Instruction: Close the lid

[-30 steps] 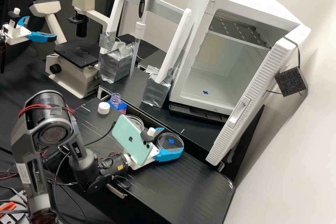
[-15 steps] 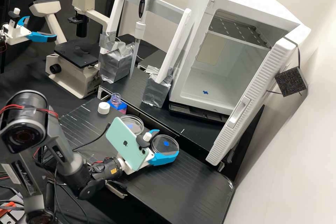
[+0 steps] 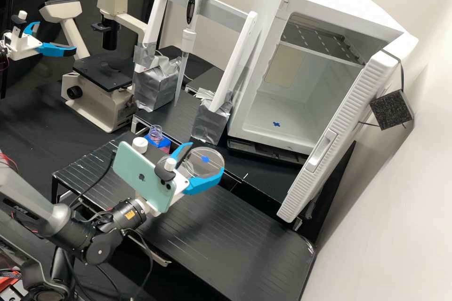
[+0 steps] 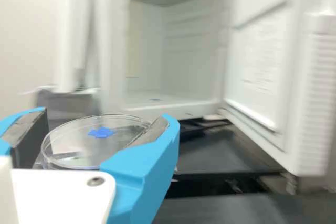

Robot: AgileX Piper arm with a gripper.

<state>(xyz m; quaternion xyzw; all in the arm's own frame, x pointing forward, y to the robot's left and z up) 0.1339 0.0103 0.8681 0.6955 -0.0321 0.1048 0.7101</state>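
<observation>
I'm placing everything by the open-necked bottle (image 3: 155,134), which stands in a blue holder (image 3: 164,143) on the black bench (image 3: 221,235), and reading my high view from left to right. Farthest left, behind the bottle, I have the beige microscope (image 3: 101,96). The white screw cap (image 3: 140,145) sits on the bench just beside the bottle, to its left. Nearer my camera than the bottle, a mint-green smartphone (image 3: 141,179) is fixed at the arm's wrist, tilted. The second petri dish (image 3: 189,169) is to the right of the bottle and nearer me, largely hidden by the phone and the hardware.

Behind the bottle and to its right, a pipette (image 3: 189,35) hangs tip down from a white and grey stand (image 3: 216,7) with foil-wrapped feet. My gripper (image 3: 207,157) is to the right of the bottle and nearer me, its fingers clamped on opposite sides of a clear, round petri dish piece (image 3: 205,167) with a blue mark. My wrist view agrees: the pads meet its rim on both sides. I can't tell whether that piece is the lid or a base. Well to the bottle's right stands the white cabinet (image 3: 259,117), its ribbed door (image 3: 339,134) wide open.
</observation>
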